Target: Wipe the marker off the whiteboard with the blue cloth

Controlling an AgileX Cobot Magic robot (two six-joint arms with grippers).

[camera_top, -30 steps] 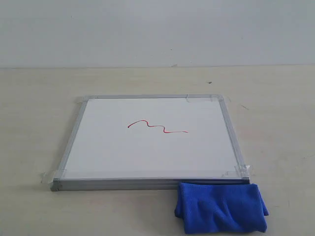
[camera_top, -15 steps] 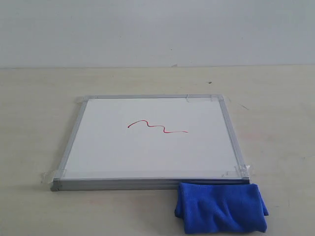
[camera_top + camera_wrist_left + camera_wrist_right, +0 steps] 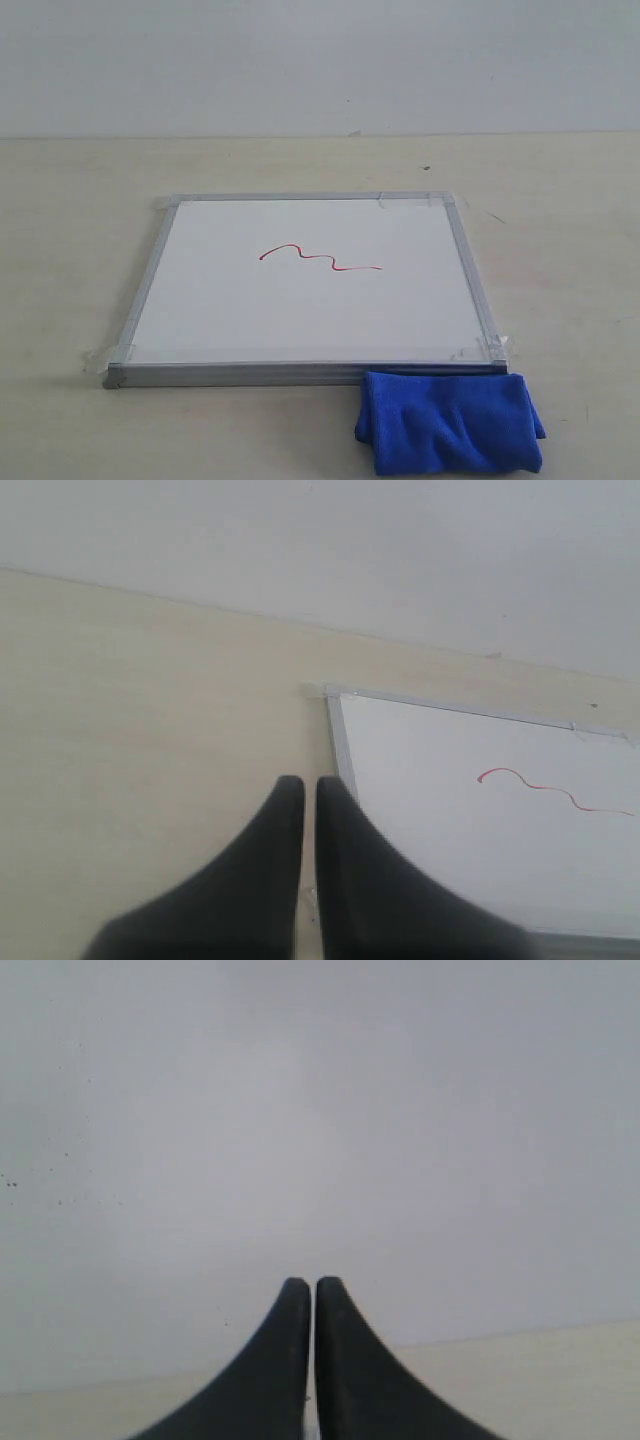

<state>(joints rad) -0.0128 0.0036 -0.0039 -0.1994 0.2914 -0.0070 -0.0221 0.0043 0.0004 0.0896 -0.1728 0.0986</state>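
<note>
The whiteboard (image 3: 310, 285) lies flat on the table, taped at its corners. A red marker squiggle (image 3: 320, 257) runs across its middle. The blue cloth (image 3: 450, 422) rests bunched on the table against the board's near right corner. No arm shows in the exterior view. In the left wrist view my left gripper (image 3: 310, 785) is shut and empty, off the whiteboard's (image 3: 480, 830) left side, with the marker squiggle (image 3: 555, 788) in sight. My right gripper (image 3: 313, 1286) is shut and empty, facing the wall; the cloth and board are out of that view.
The beige table (image 3: 80, 230) surrounds the board on all sides. A plain white wall (image 3: 320, 60) stands behind it. A small dark speck (image 3: 426, 168) lies on the table beyond the board.
</note>
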